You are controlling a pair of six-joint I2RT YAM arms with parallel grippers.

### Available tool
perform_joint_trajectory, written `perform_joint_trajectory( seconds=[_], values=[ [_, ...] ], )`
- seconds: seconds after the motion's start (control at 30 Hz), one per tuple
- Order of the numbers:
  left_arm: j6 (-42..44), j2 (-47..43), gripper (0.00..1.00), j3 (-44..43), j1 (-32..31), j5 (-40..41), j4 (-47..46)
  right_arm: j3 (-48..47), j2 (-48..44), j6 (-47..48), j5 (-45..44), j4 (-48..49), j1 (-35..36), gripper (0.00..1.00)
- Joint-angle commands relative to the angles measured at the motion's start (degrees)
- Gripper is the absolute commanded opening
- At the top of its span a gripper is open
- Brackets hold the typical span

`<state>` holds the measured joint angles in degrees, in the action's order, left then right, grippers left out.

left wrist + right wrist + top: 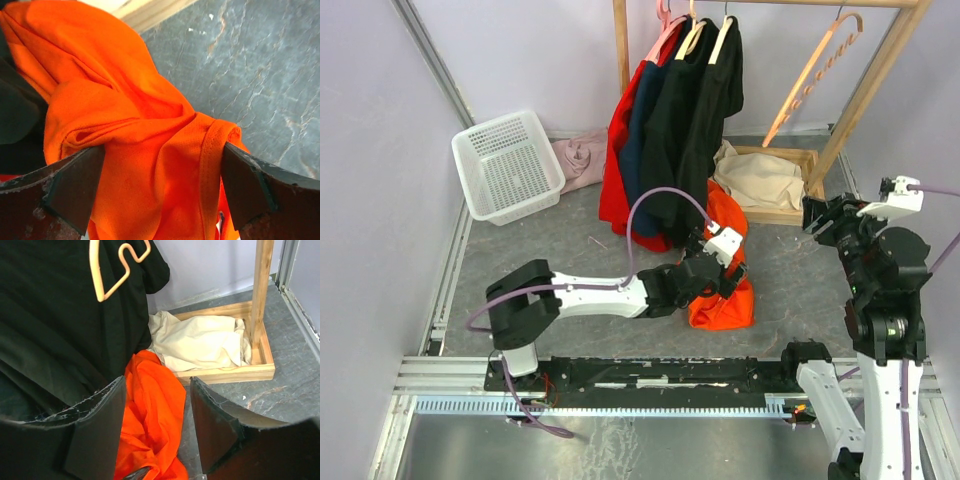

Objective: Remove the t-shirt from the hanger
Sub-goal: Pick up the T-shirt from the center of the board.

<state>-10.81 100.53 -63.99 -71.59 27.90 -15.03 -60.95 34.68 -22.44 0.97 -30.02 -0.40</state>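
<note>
In the left wrist view, the bottom edge cuts off both fingers (75,192) of the left gripper (162,167). The orange t-shirt (125,100) runs out past the top, left and bottom edges. In the top view, we cannot see that gripper's fingertips behind its own body and the shirt's folds. The wooden rack (880,80) is cropped at the top edge. In the right wrist view, the right gripper (157,390) screens the shirt's lower end, and the light-orange hanger (93,265) is cropped above.

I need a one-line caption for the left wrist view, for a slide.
Left gripper, jaws wide apart, with the orange t-shirt between them, against the grey surface.
</note>
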Motion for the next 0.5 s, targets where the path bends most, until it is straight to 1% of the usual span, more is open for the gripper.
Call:
perform_joint_trajectory(
  seconds=[0.0,0.3,0.47],
  values=[
    [-3.0,4.3,0.99,-3.8,0.8,-2.2,-1.6,-0.6,-2.2,1.4,-0.6,-0.5,0.3,0.62],
    [-4.6,11.7,0.99,-7.5,2.2,-2.7,-0.4,-0.7,-2.5,1.5,-0.1,-1.1,0.2,0.63],
    [-5.4,15.2,0.99,-10.1,2.2,0.0,2.9,-0.1,-2.8,1.4,-0.1,-0.8,0.3,0.63]
  ],
)
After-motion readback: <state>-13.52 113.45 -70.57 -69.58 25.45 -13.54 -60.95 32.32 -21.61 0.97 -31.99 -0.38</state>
